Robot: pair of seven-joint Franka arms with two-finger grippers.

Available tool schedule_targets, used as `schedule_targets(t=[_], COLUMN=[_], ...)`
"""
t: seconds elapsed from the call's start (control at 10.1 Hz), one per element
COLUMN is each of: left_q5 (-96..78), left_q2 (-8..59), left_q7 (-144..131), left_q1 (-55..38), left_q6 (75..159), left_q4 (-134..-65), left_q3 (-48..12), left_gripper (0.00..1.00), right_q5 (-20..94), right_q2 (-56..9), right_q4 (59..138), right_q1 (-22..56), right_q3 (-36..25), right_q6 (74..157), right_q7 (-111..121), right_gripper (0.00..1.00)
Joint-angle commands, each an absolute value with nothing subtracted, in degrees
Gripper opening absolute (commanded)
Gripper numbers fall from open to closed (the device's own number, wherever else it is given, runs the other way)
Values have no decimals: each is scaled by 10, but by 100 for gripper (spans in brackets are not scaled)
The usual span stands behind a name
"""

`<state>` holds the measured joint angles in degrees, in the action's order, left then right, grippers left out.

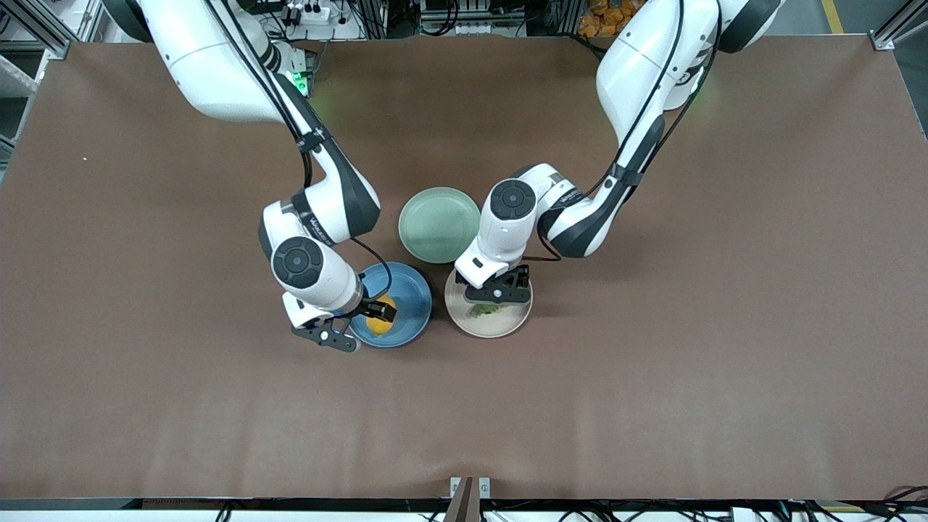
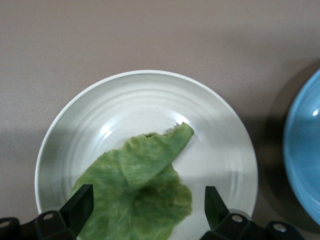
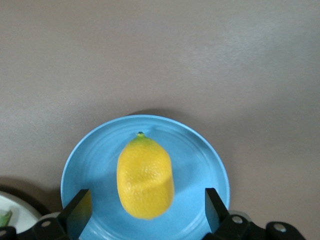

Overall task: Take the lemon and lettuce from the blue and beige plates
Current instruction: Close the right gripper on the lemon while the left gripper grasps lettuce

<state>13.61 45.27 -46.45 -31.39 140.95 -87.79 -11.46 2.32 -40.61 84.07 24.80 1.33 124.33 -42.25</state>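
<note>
The right gripper [image 3: 144, 210] hovers over the lemon [image 3: 145, 177] on the blue plate [image 3: 200, 160], fingers spread apart around it. The left gripper [image 2: 149, 210] hovers over the lettuce [image 2: 135, 190] on the beige plate [image 2: 210, 130], fingers also apart.

Brown table top [image 1: 145, 362], metal frame rails [image 1: 43, 29] at corners, cables [image 1: 464, 18] along edge

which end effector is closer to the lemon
Right. The right end effector hangs open over the small oval yellow lemon; the left end effector is open over the crinkled green lettuce leaf.
</note>
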Motion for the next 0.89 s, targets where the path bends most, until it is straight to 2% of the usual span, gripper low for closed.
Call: schedule_targets(t=[0.0,0.3,0.4,0.5,0.59,0.69,0.79], left_q5=[156,156,156,156,156,156,156], left_q2=[468,476,481,481,481,483,483], left_q7=[-488,-488,-488,-488,-488,-488,-488], left_q1=[-328,-327,-327,-327,-328,-328,-328], left_q6=[1427,1428,1428,1428,1429,1429,1429], left_q4=[-865,-865,-865,-864,-864,-864,-864], left_q3=[-99,-98,-98,-94,-91,-91,-91], left_gripper=[96,88,88,84,79,74,64], right_q5=[33,34,33,33,34,34,38], right_q2=[-439,-464,-464,-464,-464,-461,-454], right_q4=[824,826,826,826,825,821,819], right_q1=[255,263,264,264,260,254,246], right_q3=[11,11,11,11,11,12,16], right_q6=[1266,1292,1292,1292,1292,1285,1280], right_q7=[-413,-414,-414,-413,-411,-395,-379], right_gripper=[100,100,78,47,22,5,0])
